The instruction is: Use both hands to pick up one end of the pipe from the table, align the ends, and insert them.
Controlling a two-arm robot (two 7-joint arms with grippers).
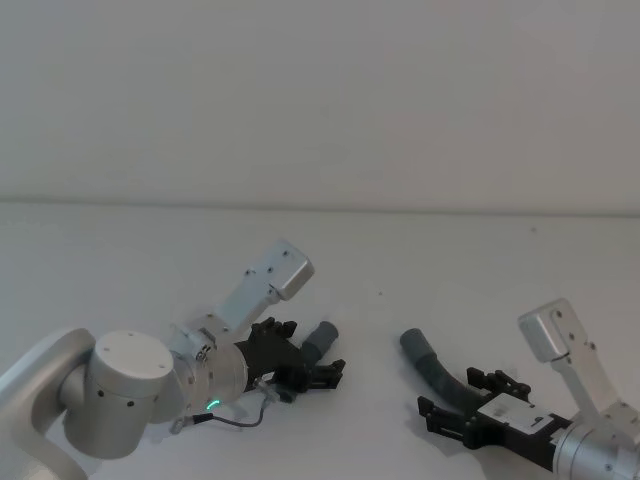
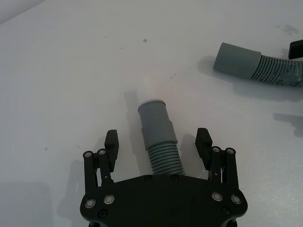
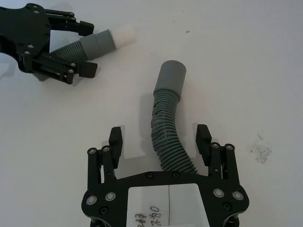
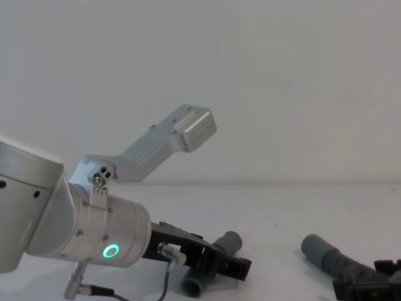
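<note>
Grey pipe pieces, where were they at that stamp? — lead

Both lay on the table (image 1: 150, 250). In the head view, the short piece (image 1: 321, 338) sat left of centre, low in the frame. The corrugated hose (image 1: 440, 370) sat lower right, well apart from it. Both cuffs pointed up-frame, angled toward each other. — op

Pincers? — lead

I had the left gripper (image 2: 157, 139) spread wide. One finger sat on either side of the short piece's ribbed section, neither touching it. The right gripper (image 3: 160, 136) was likewise apart, straddling the hose's ribbed body with a gap on each side. Nothing was clamped. — op

Chest view agree? — lead

Yes. The left arm (image 4: 94, 244) sat lower left, with its green ring light (image 4: 111, 252) lit. I saw the short piece poking out just past the black fingers at bottom centre. The hose cuff (image 4: 313, 246) sat lower right, on the table. — op
</note>
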